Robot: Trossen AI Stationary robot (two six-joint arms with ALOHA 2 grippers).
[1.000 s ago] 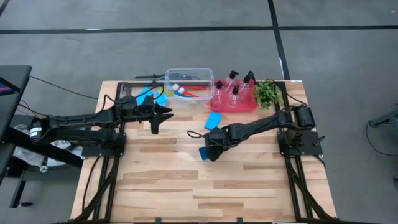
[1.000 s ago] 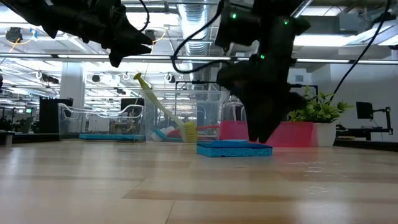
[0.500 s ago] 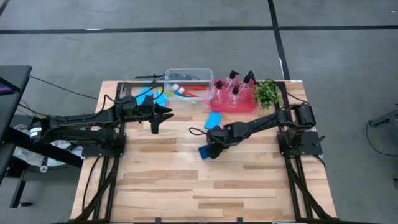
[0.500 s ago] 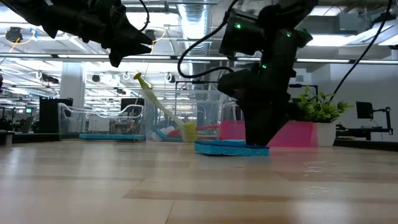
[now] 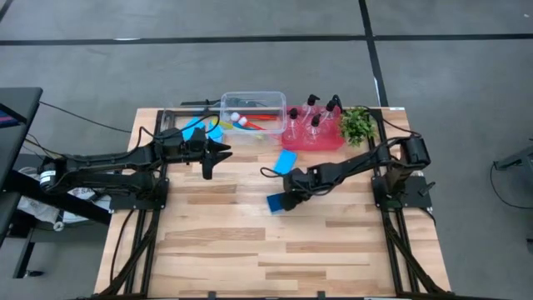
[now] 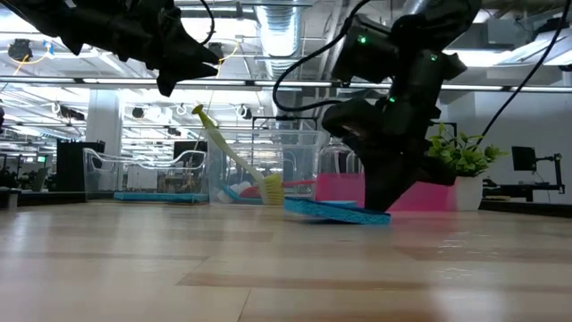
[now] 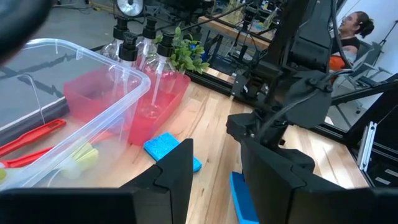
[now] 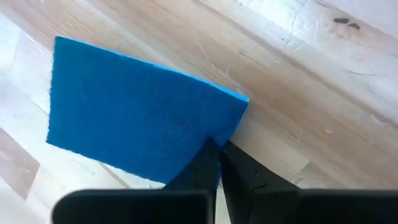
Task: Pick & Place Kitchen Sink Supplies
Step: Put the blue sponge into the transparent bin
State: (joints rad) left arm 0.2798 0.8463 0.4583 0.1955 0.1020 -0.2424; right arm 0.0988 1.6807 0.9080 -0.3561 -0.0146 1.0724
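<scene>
The right gripper [image 5: 287, 200] is pinched shut on one edge of a blue sponge [image 5: 277, 202], which tilts with its far end low over the wooden table [image 5: 333, 242]. A second blue sponge [image 5: 286, 160] lies flat just beyond that gripper, toward the red tray [image 5: 312, 138]. The left gripper [image 5: 208, 171] hangs with fingers parted, empty, beside the clear tub [image 5: 252, 111].
</scene>
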